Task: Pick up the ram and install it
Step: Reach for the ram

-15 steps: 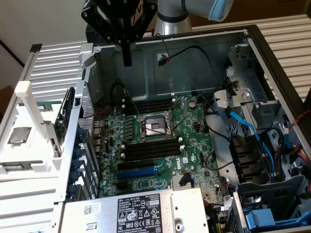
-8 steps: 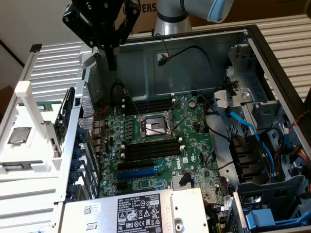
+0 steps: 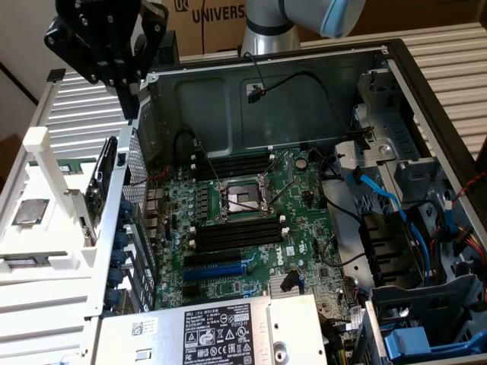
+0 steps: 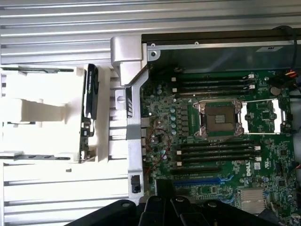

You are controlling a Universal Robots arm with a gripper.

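A thin green ram stick (image 3: 74, 165) lies in the white parts rack (image 3: 46, 152) on the exterior view's left, outside the open computer case. My black gripper (image 3: 122, 80) hangs high above the rack's edge and the case's left wall, well above the ram, touching nothing. In the wrist view, the gripper body (image 4: 171, 209) looks down on the rack (image 4: 42, 108) and the green motherboard (image 4: 221, 141). Long black memory slots (image 3: 236, 234) sit empty beside the processor socket (image 3: 242, 199), with another bank (image 3: 237, 163) on its far side.
A black fan card (image 3: 103, 179) stands upright in the rack next to the case wall. A processor chip (image 3: 30, 213) lies in the rack. The blue expansion slot (image 3: 217, 268), a power supply (image 3: 221, 331), drive cages (image 3: 426, 304) and loose cables (image 3: 380, 194) crowd the case.
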